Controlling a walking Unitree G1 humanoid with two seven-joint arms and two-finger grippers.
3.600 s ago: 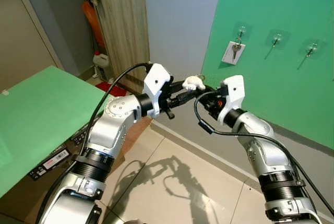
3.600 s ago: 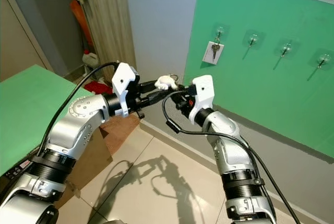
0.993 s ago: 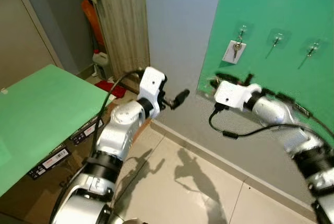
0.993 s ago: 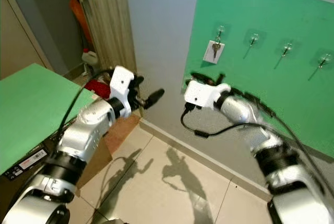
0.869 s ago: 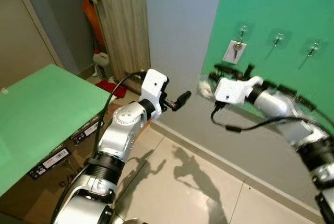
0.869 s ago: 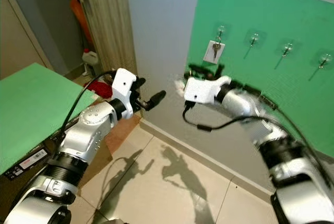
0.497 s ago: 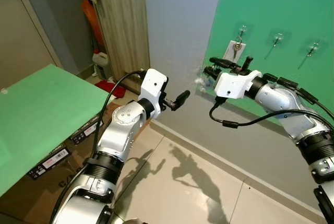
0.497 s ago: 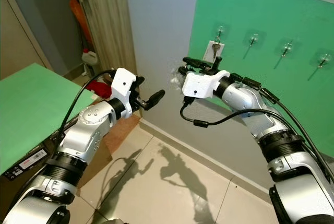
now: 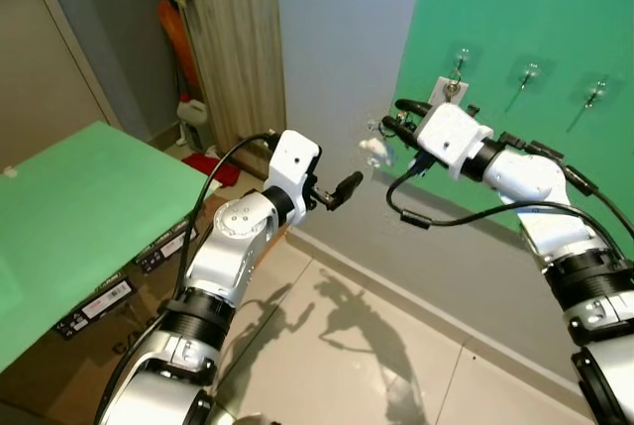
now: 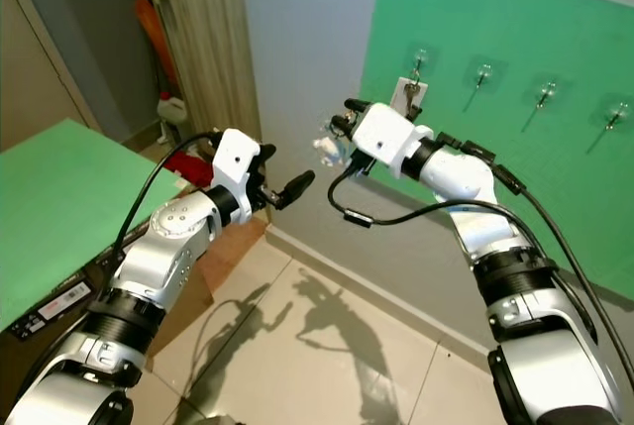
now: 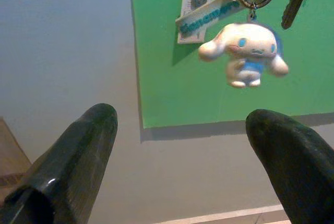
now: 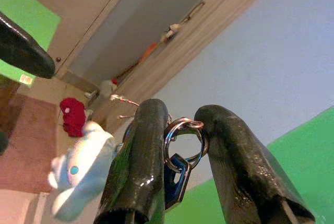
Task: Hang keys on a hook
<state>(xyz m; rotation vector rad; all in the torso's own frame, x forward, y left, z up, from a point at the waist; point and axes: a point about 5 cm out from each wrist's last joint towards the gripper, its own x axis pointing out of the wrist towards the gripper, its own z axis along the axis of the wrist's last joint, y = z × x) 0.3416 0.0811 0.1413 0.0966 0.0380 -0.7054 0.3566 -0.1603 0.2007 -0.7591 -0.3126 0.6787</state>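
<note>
Right gripper (image 10: 342,133) jaws pinch one key bunch (image 12: 177,153); left gripper (image 9: 347,187) jaws gape empty; four hooks (image 10: 480,73).

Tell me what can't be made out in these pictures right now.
- Keys: right wrist view, mostly hidden behind the right end effector; their count is unclear.
- Tag lettering: left wrist view, blurred.
- Hooks: left eye view, the fourth is out of frame.
- Plush charm: left eye view, blurred.
- Left end effector: left wrist view, bases cut off by the edge.

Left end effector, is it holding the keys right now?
No, the left end effector is open and empty; the keys with the white plush charm hang from the right end effector.
</note>
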